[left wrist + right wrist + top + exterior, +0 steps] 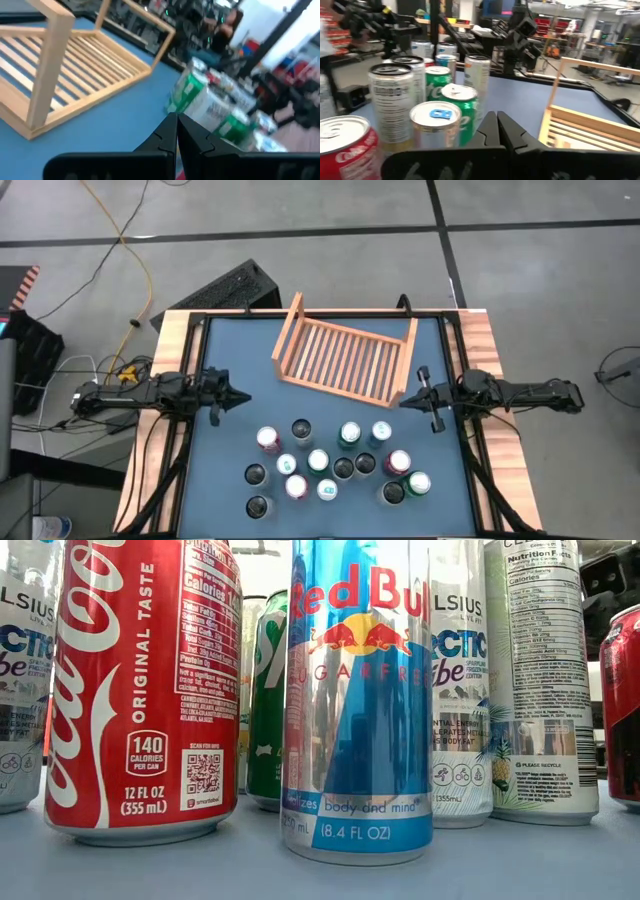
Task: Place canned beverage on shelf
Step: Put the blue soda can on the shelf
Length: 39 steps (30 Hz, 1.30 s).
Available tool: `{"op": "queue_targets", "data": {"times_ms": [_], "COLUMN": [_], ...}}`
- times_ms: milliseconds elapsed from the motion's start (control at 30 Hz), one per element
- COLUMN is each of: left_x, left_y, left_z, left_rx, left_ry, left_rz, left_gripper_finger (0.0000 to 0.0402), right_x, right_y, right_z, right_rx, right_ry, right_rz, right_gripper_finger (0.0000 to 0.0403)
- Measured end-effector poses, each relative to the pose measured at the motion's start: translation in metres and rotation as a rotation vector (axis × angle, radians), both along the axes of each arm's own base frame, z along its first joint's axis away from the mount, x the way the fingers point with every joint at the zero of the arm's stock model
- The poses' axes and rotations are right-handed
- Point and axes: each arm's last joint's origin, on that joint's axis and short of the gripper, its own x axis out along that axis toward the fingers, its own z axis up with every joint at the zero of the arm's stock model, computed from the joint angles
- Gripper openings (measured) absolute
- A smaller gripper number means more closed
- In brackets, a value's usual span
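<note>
A light-brown wooden shelf (345, 358) with a slatted base and raised side boards lies flat on the blue table, toward its far side; it also shows in the left wrist view (75, 75) and the right wrist view (590, 125). Several canned beverages (335, 463) stand upright in a cluster on the near half. My left gripper (243, 398) hovers shut at the table's left edge, pointing level toward the middle. My right gripper (403, 402) hovers shut at the right edge, beside the shelf's right end. Neither holds anything.
The low view is filled by cans: a red cola can (145, 690), a blue energy-drink can (358, 700), a green can (265, 700) and white cans (540, 680). Bare blue table (230, 435) lies between the cans and each arm. A black wedge-shaped box lies beyond the far edge.
</note>
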Motion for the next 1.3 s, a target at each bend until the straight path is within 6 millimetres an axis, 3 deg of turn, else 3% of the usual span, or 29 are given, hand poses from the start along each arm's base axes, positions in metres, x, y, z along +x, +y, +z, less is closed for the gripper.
{"op": "queue_targets", "data": {"times_ms": [300,567,767,1300], "left_x": [-0.001,-0.003,-0.003,-0.004], "left_y": [0.007,0.011,0.012,0.012], "left_z": [-0.001,-0.003,-0.003,-0.003], "left_rx": [-0.179,-0.166,-0.207,-0.22], "left_ry": [-0.018,-0.014,-0.015,-0.018], "left_rz": [0.243,0.411,0.422,0.44], "left_gripper_finger": [0.0,0.0,0.0,0.0], "right_x": [0.0,0.0,0.0,0.0], "right_y": [0.0,0.0,0.0,0.0], "right_z": [0.0,0.0,0.0,0.002], "right_rx": [-0.003,0.001,0.13,0.158], "right_ry": [-0.001,-0.001,0.017,-0.004], "right_rz": [-0.01,-0.011,-0.015,-0.012], "right_gripper_finger": [0.0,0.0,0.0,0.0]}}
